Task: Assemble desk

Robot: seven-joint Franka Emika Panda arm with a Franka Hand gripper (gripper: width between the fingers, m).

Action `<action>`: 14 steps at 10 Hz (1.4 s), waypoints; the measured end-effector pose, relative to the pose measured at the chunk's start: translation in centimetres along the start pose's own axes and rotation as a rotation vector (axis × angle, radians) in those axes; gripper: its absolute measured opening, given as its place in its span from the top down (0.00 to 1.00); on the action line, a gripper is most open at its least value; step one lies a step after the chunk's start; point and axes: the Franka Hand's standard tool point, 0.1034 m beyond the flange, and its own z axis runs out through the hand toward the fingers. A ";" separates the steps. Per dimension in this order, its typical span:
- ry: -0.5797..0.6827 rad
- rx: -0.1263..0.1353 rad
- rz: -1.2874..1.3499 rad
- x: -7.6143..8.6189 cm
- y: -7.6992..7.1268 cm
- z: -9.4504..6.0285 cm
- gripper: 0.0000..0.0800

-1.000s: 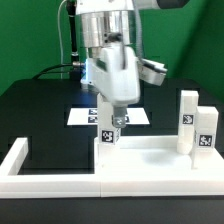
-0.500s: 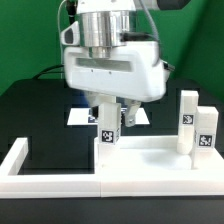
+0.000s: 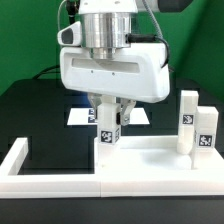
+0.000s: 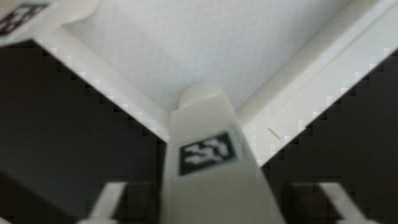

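On the black table [image 3: 40, 110], the white border bars [image 3: 60, 168] run along the near edge and turn up at the exterior view's left end. Inside them lies the desk top [image 3: 150, 152], a white tray-like panel; in the wrist view its raised rim meets at a corner [image 4: 214, 70]. Above it hangs the robot arm with its broad white gripper [image 3: 109, 128], pointing straight down. Behind the arm, flat on the table, the marker board [image 3: 85, 117] shows partly. At the exterior view's right stand two upright legs [image 3: 197, 125], close together, each with a black-and-white tag. A third leg [image 3: 108, 135] stands upright on the desk top's corner, right under the gripper, its tag facing the camera. The fingers [image 3: 119, 112] sit on either side of this leg, close to its sides; I cannot tell whether they are actually pinching it or just bracketing it.
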 end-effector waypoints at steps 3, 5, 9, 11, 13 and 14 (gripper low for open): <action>-0.012 -0.003 0.318 0.1 -0.3 0.0 0.64; -0.049 -0.015 0.558 0.6 -0.6 0.1 0.64; -0.072 0.015 1.079 0.6 -1.2 0.3 0.64; -0.062 0.013 0.952 0.6 -1.1 0.3 0.50; -0.045 0.006 0.601 0.3 -1.3 0.0 0.23; -0.040 0.006 0.470 0.0 -1.5 -0.3 0.23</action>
